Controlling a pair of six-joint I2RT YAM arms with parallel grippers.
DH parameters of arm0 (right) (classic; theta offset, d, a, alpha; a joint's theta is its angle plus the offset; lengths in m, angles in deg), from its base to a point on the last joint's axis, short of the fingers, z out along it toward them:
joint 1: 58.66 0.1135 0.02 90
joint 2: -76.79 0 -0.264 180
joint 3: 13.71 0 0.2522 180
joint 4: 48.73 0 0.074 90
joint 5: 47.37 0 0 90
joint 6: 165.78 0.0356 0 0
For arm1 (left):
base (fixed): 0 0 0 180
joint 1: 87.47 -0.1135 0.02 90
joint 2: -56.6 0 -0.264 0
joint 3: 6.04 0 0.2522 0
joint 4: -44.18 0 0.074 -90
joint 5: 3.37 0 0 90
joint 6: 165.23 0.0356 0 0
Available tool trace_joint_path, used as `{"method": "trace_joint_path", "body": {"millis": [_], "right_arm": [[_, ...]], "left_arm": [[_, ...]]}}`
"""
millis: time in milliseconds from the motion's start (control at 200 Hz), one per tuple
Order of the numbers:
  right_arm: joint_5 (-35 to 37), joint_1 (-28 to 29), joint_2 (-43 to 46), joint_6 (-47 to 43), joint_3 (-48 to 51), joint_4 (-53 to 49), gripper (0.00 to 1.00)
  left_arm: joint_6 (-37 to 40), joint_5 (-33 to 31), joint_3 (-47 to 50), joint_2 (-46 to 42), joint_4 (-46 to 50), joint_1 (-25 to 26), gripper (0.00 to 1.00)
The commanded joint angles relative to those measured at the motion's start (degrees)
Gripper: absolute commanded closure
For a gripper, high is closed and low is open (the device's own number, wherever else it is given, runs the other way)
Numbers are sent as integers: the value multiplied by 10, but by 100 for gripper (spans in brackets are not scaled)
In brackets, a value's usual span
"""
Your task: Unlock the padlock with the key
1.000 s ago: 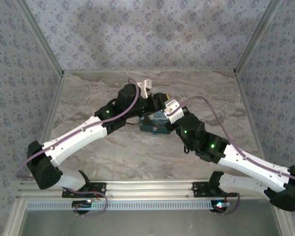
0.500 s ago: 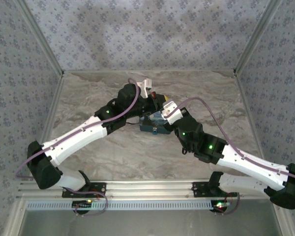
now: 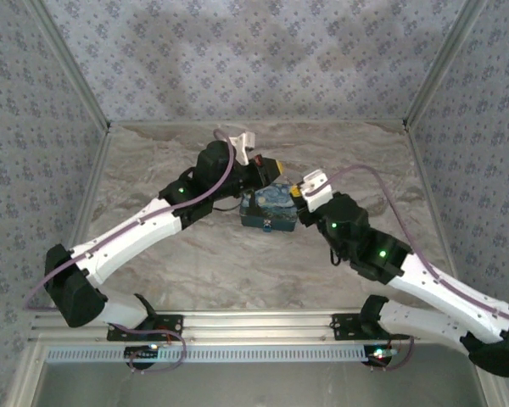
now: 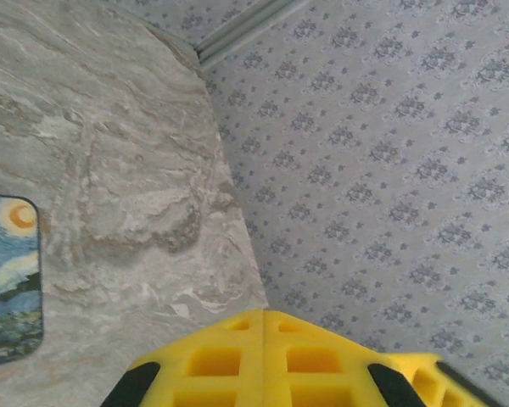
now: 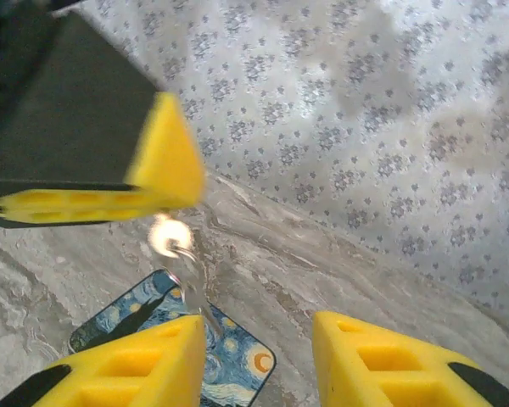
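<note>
Overhead, both arms met over the starry-night box (image 3: 270, 202) near the middle of the marble table (image 3: 153, 161). The left gripper (image 3: 274, 167) hung just beyond the box's far edge with its yellow fingers (image 4: 237, 360) pressed flat together. From the right wrist, a shiny, blurred bit of metal (image 5: 171, 236) showed just under the left gripper's tips, with a thin shaft running down toward the box; whether it was the key, or was pinched, could not be told. The right gripper (image 3: 299, 193) sat at the box's right end, its jaws apart, clasping nothing. A small dark piece at the box's near edge looked to be the padlock (image 3: 265, 225), touching the box and apart from both grippers.
</note>
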Motion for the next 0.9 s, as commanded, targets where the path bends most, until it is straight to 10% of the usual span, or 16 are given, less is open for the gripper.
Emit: {"method": "trace_joint_path", "body": {"millis": [0,425,899], "right_arm": [[-132,-58,30,105,-25,-60,58],[-667,-299,-30,409,-5,84,69],[-738,-303,-51,606,83,385,61]], "left_arm": [[43,12,19,-31,-30,-12,100],[102,82,55,-70,-92,-24,100],[90,122,71,-73,-181,0,100]]}}
